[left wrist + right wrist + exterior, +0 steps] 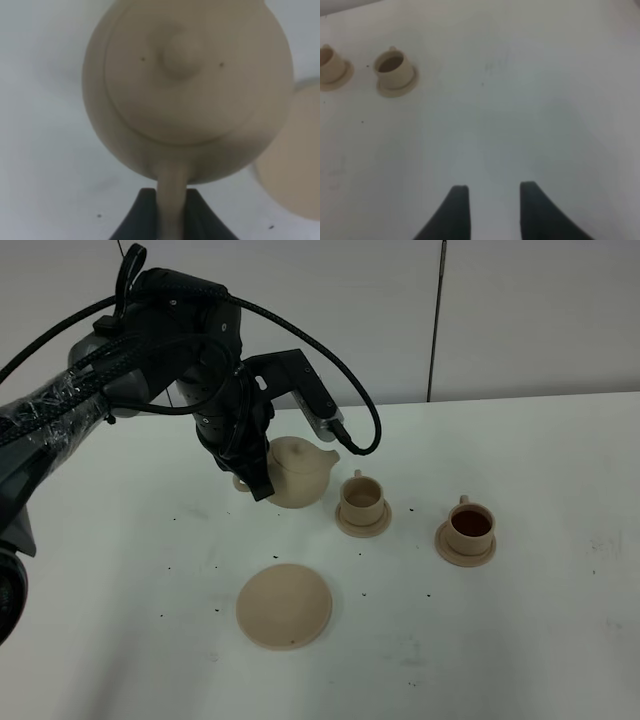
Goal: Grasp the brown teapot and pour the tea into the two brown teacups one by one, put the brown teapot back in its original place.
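Where the left gripper point(172, 202) is pressed tight on the loop handle of the teapot point(298, 472), that round, matte tan pot is just beside the nearer cup point(362, 500), spout toward it, away from the wide flat saucer point(284, 605). The farther cup point(470, 525) holds dark tea. The right gripper point(492, 192) hangs with its jaws spread and nothing between them, over the white, speckled table point(540, 640). Pale wall panels point(520, 310) stand behind.

Left arm point(120, 390) angled down, left pincer point(172, 215) clamped tight on the brown teapot point(190, 100) handle — right pincer point(493, 189) parted.
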Tool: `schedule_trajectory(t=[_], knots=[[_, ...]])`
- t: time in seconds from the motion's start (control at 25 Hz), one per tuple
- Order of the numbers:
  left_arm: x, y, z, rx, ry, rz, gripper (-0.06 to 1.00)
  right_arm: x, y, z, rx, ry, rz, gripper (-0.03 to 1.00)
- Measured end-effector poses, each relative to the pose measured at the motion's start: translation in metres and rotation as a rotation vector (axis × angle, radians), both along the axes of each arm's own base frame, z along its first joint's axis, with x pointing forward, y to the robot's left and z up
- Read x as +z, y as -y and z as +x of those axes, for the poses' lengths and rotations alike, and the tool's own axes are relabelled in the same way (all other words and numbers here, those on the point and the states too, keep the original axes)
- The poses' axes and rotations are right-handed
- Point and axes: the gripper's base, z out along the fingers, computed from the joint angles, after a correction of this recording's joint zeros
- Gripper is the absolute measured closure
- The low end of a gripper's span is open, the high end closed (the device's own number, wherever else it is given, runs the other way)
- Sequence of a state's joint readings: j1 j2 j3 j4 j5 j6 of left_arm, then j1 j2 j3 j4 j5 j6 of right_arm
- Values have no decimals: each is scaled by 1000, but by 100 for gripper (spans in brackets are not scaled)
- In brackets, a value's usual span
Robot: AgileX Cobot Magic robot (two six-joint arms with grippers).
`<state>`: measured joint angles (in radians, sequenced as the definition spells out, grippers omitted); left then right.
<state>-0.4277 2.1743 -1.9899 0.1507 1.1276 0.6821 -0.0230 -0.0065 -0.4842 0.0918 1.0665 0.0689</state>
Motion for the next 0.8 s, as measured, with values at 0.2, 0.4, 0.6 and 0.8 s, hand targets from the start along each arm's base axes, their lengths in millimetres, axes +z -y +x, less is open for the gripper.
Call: schedule_trajectory(t=[0.2,0.4,0.6,0.8], knots=[[1,-4,6,-1,51,-7,78,0,0,0,0,0,0,73],[3,-3,11,-46,99,1,78,0,0,0,0,0,0,73],[3,-3,13,-149,125,29,78,0,0,0,0,0,0,73],[-2,-3,12,-237,104,66,78,0,0,0,0,0,0,73]])
